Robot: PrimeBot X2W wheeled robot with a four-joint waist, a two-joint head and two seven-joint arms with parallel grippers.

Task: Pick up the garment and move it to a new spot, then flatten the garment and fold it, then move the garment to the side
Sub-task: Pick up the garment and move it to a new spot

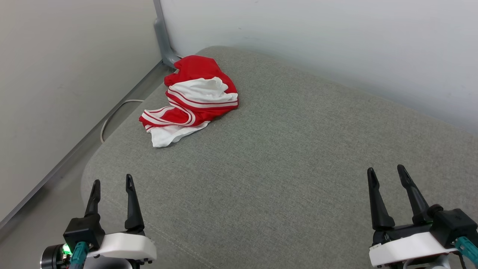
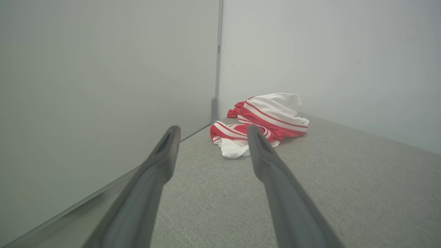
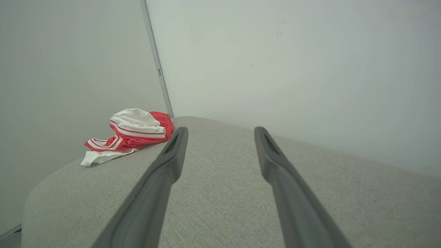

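Left claw (image 1: 112, 180) and right claw (image 1: 385, 169) both fully open and empty; jersey (image 1: 190, 101) crumpled on cushion (image 1: 280, 168), well ahead of left claw, far ahead-left of right; probably light, limp, slippery, so best pinched at a raised fold.

My left gripper (image 1: 113, 179), two long dark tapered fingers on a white wrist housing (image 1: 123, 246), has its jaws parted with nothing between them; a small green light (image 1: 66, 248) glows beside that wrist; my right gripper (image 1: 385, 169), built alike, is also spread and empty; both point forward, well apart.
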